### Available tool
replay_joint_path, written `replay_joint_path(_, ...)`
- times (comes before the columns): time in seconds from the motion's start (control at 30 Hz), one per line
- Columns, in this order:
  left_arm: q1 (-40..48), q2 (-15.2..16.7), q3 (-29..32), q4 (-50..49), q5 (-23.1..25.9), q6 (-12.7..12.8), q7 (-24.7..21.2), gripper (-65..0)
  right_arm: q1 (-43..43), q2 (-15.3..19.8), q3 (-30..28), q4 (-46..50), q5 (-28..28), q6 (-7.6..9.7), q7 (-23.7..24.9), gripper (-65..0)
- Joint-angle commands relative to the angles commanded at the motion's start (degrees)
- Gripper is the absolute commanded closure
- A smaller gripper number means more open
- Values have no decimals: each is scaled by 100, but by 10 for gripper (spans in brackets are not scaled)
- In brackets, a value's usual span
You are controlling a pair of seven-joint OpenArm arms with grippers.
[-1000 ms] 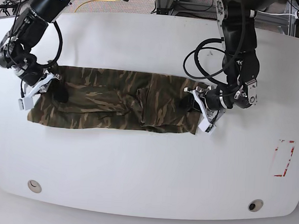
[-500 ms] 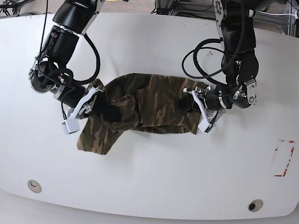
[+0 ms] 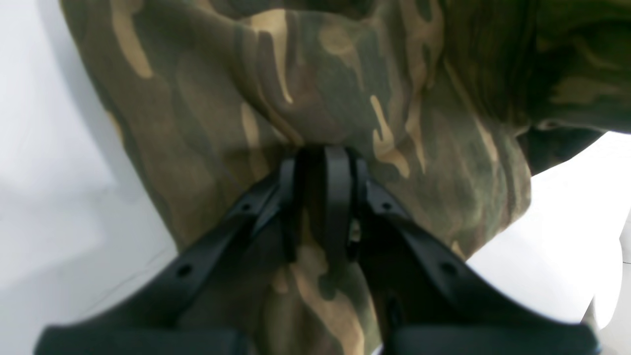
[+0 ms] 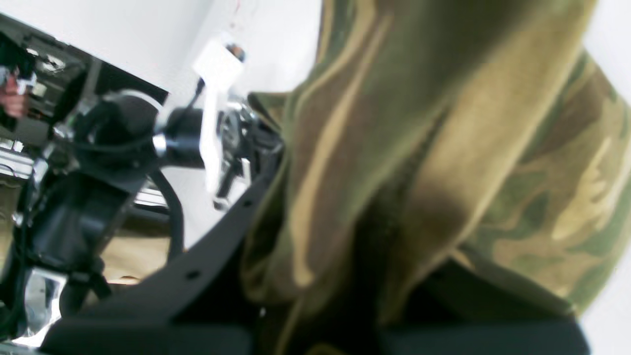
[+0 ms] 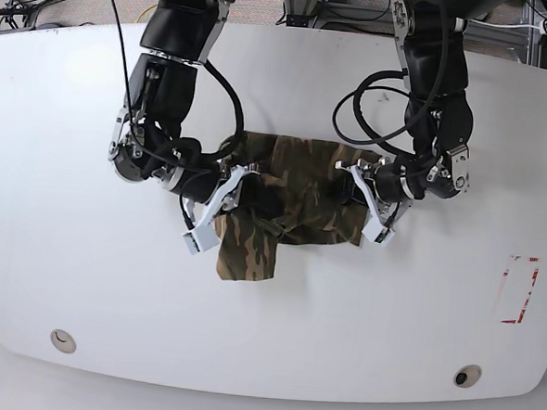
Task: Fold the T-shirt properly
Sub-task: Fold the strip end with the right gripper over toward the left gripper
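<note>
The camouflage T-shirt (image 5: 303, 184) lies bunched in the middle of the white table (image 5: 266, 325), and one end hangs down as a flap (image 5: 247, 252). My right gripper (image 5: 229, 195) holds that lifted end at the bundle's left side. In the right wrist view the T-shirt (image 4: 419, 123) is pinched in the fingers, which show at the bottom. My left gripper (image 5: 360, 194) is at the shirt's right edge. The left wrist view shows that gripper (image 3: 323, 158) shut on a pinch of the T-shirt (image 3: 305, 84).
A red-marked rectangle (image 5: 519, 290) sits near the table's right edge. Two round fittings (image 5: 62, 341) (image 5: 467, 376) are set near the front edge. Cables and equipment lie beyond the back edge. My left arm (image 4: 123, 143) shows in the right wrist view.
My right gripper has swung rightward across the table, carrying the shirt's left end toward the middle, so the shirt went from spread long to bunched. The left arm has stayed put.
</note>
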Motion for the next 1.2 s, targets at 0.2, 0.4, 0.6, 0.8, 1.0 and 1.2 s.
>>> replay_joint_path(0.2, 0, 0, 0, 0, 0, 0, 0, -68, -9, -26, -422, -70, -70, -484, 255, -293)
replay_joint_path(0.4, -26, 0, 0, 26, 0, -35, 0, -71, -62, 0, -756, -202, -677, -624, 1037, -556)
replay_joint_path(0.6, -44, 0, -193, 44, -695, -44, 0, -168, -132, 167, -870, -44, -686, -624, 1073, -555)
replay_joint_path(0.8, -44, -35, -325, 53, -1697, -26, -26, -233, -281, 334, -1073, 132, -484, -598, 1073, -555)
replay_joint_path(1.0, -44, -510, -360, 53, -2901, -35, -9, -233, -299, 695, -1055, 167, -18, -598, 1073, -555)
replay_joint_path(1.2, -26, -1336, -369, 53, -4255, -35, 0, -232, -519, 976, -1090, 352, -9, -589, 1073, -555)
